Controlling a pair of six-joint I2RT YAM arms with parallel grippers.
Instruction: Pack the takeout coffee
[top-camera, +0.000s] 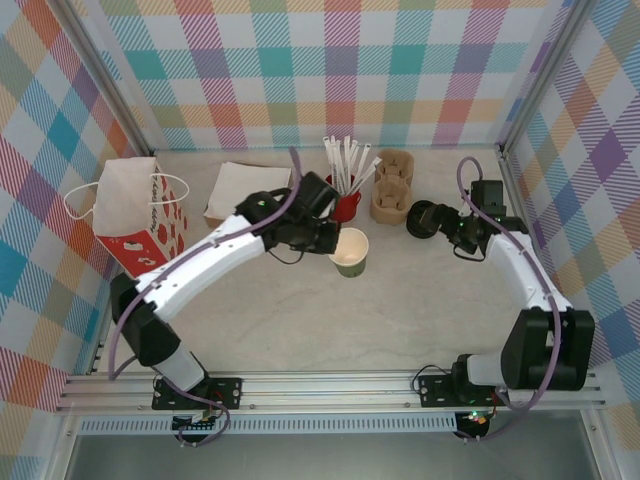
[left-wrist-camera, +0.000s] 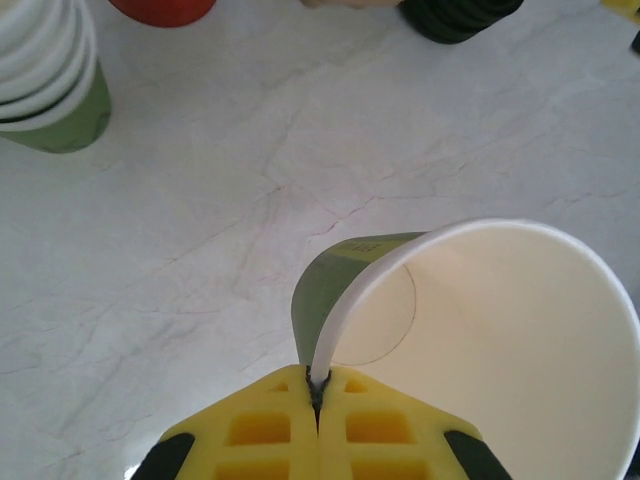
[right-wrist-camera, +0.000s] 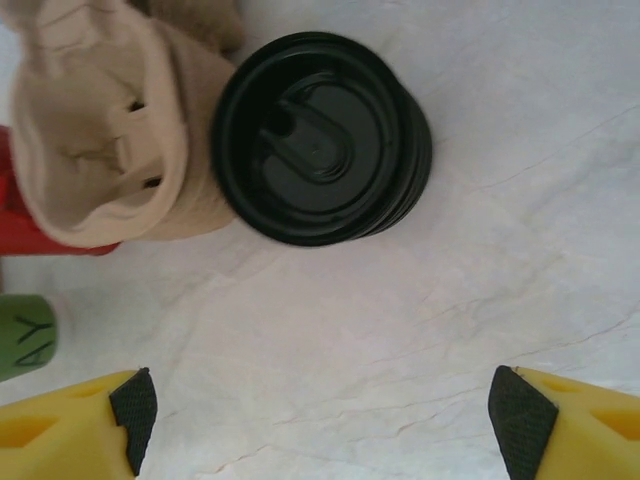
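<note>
The green paper cup (top-camera: 350, 250), lidless with a cream inside, is near the middle of the worktop (top-camera: 300, 320). The left claw (left-wrist-camera: 318, 385) is closed on its rim, pinching the wall between the yellow fingers. Whether its base touches the worktop I cannot tell. To its right, a stack of black lids (right-wrist-camera: 320, 135) stands against a pulp cup carrier (right-wrist-camera: 100, 150). The right claw (right-wrist-camera: 327, 408) is just beside the lids, its jaws spread wide and holding nothing. Behind the held cup stands a red cup (top-camera: 345, 207) of white straws (top-camera: 345, 160). A red-and-white paper bag (top-camera: 135, 215) lies far left.
</note>
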